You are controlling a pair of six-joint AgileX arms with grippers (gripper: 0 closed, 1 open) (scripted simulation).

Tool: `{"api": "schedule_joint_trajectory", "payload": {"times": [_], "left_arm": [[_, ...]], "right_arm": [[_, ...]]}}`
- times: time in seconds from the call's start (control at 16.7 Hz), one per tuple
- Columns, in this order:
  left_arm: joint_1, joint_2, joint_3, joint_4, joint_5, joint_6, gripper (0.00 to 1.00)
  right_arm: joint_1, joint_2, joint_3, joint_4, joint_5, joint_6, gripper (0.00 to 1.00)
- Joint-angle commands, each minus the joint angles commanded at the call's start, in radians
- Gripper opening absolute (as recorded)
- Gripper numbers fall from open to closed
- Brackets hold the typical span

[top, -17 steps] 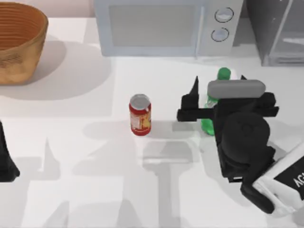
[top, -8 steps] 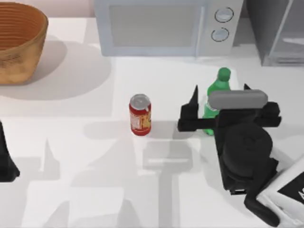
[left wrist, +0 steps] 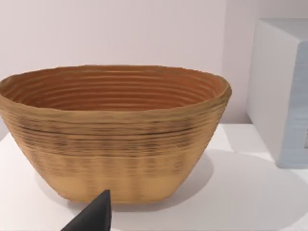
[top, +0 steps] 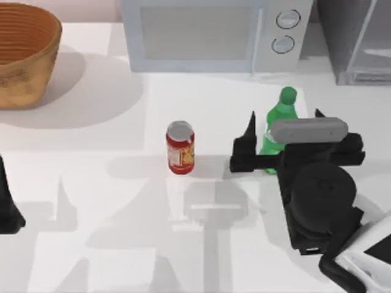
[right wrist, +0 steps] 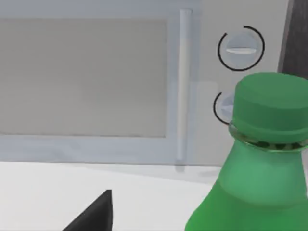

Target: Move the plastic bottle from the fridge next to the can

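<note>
Our right gripper (top: pixel 284 115) sits in the right half of the top view, just below centre height. Its two dark fingers are spread wide, one tip on each side of the plastic bottle (top: pixel 278 127). The bottle stands upright on the white table (top: pixel 110 244) between the fingers, and we see bare table between the left fingertip (top: pixel 250 121) and the green body. We cannot tell whether the other finger touches the bottle, because the wrist's grey housing covers that side. The bottle is out of the fridge (top: pixel 357 39), which fills the upper right corner of the top view. It stands in front of the microwave (top: pixel 201 36), below the two round knobs (top: pixel 288 19). The can (top: pixel 180 147) is upright near the middle of the frame, to the left of the bottle, with the left finger and a stretch of table between them. In the right wrist view the bottle's (right wrist: pixel 260 168) green cap and shoulder fill the lower right. The microwave (right wrist: pixel 91 77) door and a knob (right wrist: pixel 240 48) lie behind it, and one dark fingertip (right wrist: pixel 98 211) pokes up at the lower edge, apart from the bottle. Our left gripper (top: pixel 7 207) is parked at the far left edge of the top view, below centre. A woven basket (top: pixel 24 61) rests in the upper left corner. The left wrist view faces that basket (left wrist: pixel 115 139), with the microwave's side (left wrist: pixel 284 96) at the right of the frame.
</note>
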Motion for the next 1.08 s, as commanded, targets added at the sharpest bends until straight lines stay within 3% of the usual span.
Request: {"api": "schedule_joint_trajectory", "payload": {"times": [0.42,1.08], "left_arm": [[0.0,0.0,0.0,0.0,0.0,0.0,1.0],[0.0,0.0,0.0,0.0,0.0,0.0,1.0]], "right_arm": [[-0.13,-0.419,-0.107,-0.275,-0.231,-0.014,1.0],[-0.583,-1.44,-0.404,-1.015,-0.633,-0.043,1.0]]}}
